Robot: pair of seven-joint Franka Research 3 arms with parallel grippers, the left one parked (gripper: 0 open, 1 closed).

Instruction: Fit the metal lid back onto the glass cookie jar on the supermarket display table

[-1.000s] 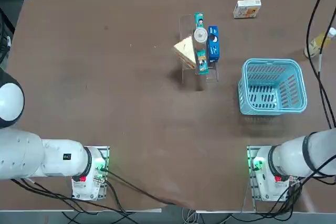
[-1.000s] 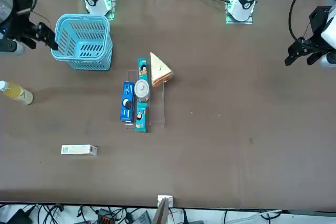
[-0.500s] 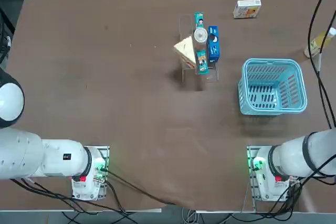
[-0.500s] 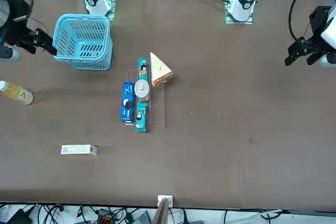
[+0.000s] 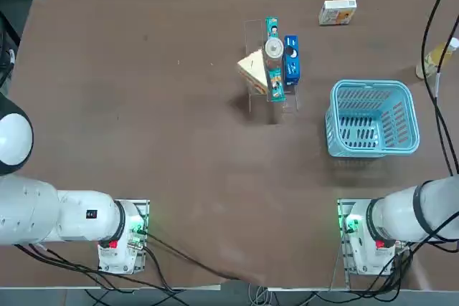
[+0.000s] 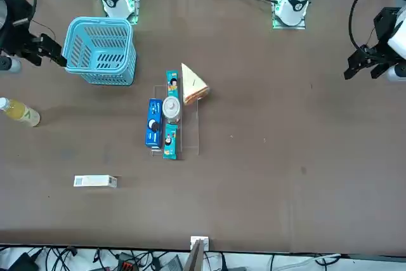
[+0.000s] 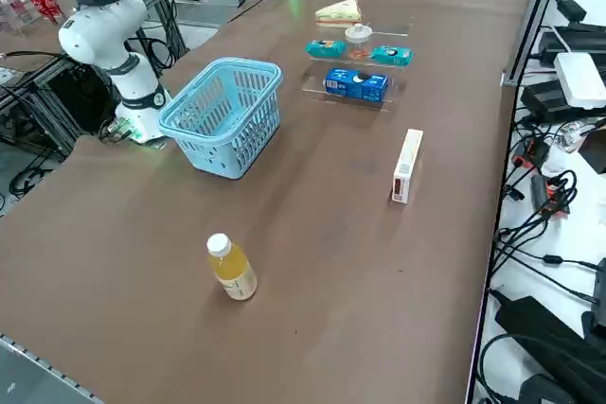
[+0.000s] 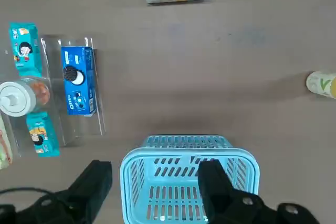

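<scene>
Right pincer [image 8: 156, 174] hangs wide open and empty over the blue basket [image 8: 188, 141], near the tabletop's [image 5: 143, 141] right edge. Metal lid [image 8: 14, 98] looks to sit on top of the glass cookie jar [image 8: 38, 92], in the clear rack [image 8: 96, 114] toward the far edge, about mid-width. Can't tell if it's seated. Advice: approach from above, stay clear of the blue box [image 8: 76, 80] beside it, grip the lid's rim, and keep it level. Versus a second ago, items unchanged; pincer barely shifted.
</scene>
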